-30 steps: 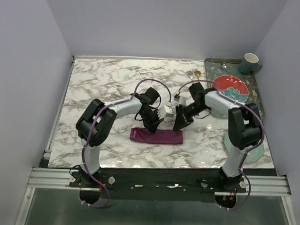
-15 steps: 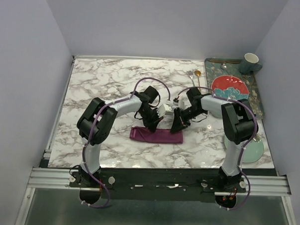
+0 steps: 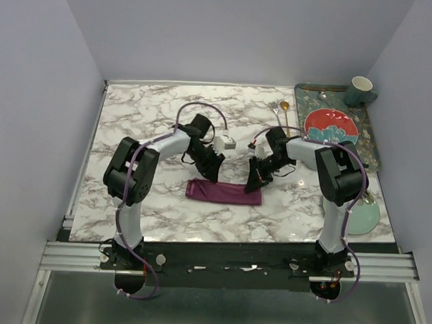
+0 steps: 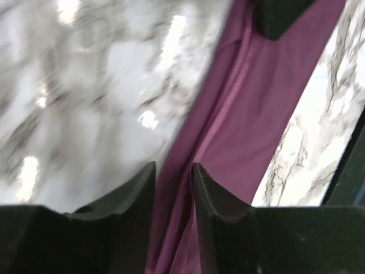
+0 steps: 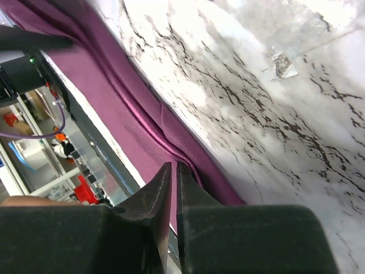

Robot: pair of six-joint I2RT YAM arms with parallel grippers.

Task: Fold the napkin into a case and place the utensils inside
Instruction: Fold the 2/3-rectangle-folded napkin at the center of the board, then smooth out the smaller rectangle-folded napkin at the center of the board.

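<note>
The napkin (image 3: pixel 224 193) is seen lying on the marble worktop (image 3: pixel 146 116) as a narrow, long plum strip, set left to right in the near middle, between the two arms. The folding is judged to be nearly done, the cloth being already of case shape, and the step in hand is taken to be the trimming or opening of the pocket. The left tool (image 4: pixel 173 171) is held just above the left part of the strip with its jaws parted and nothing between them; the cloth is seen through the gap. The right tool (image 5: pixel 173 171) is set down at the right end, on the rolled far edge of the cloth, with its jaws drawn almost together; whether a layer is pinched there cannot be told. The gold spoon (image 3: pixel 283 106) is seen well apart, on the far side of the worktop just left of the tray (image 3: pixel 371 144), and the fork is not picked out with certainty. For the next move, one layer at the pocket's mouth would need to be lifted and held apart, so that a utensil can be fetched and slid in lengthwise without the slippery satin being dragged out of its fold.
</note>
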